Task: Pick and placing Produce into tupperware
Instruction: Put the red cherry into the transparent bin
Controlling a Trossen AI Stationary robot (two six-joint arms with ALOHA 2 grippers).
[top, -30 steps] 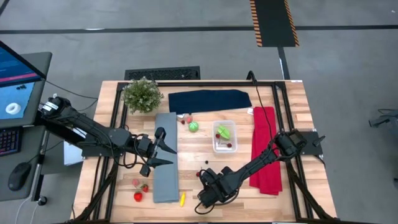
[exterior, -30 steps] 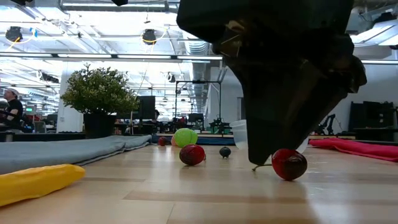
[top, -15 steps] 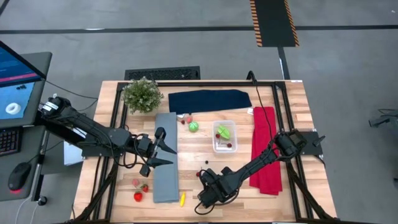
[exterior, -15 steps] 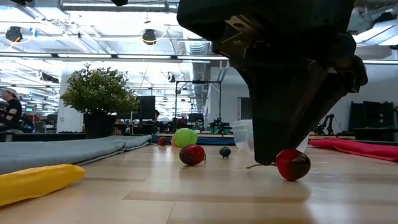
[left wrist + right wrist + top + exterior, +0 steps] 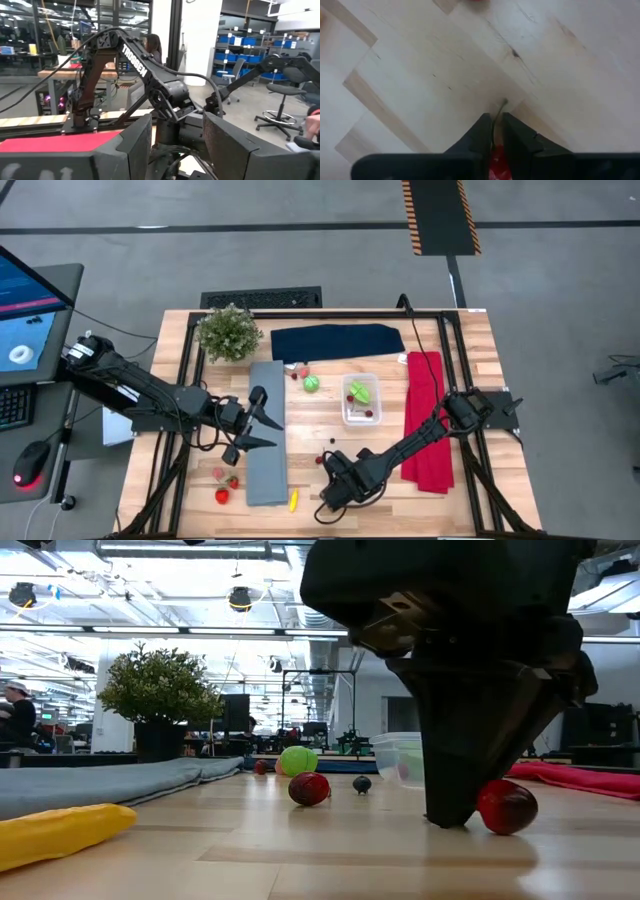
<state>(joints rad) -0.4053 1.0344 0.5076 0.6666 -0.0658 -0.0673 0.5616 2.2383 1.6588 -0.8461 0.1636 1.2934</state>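
Note:
My right gripper points down at the table's near middle, shut on a dark red cherry that lies on the wood beside its tips. The clear tupperware stands at mid-table with a lime-green piece and a dark red one inside. Loose produce lies about: a green piece, another cherry, strawberries and a yellow piece. My left gripper hangs open and level above the grey cloth. My right gripper has the cherry's thin stem between its two fingers, which come from above and point down. The stem runs along the gap, its free end sticking out past the fingertips. The cherry's body rests on the table.
A potted plant stands at the far left, a navy cloth lies at the far middle and a red cloth along the right. The black frame rails border the table. Bare wood lies between the tupperware and my right gripper.
The cherry has slid a little along the wood toward the table's right edge, and my right gripper's fingertips have shifted the same way with it. My left arm has kept still.

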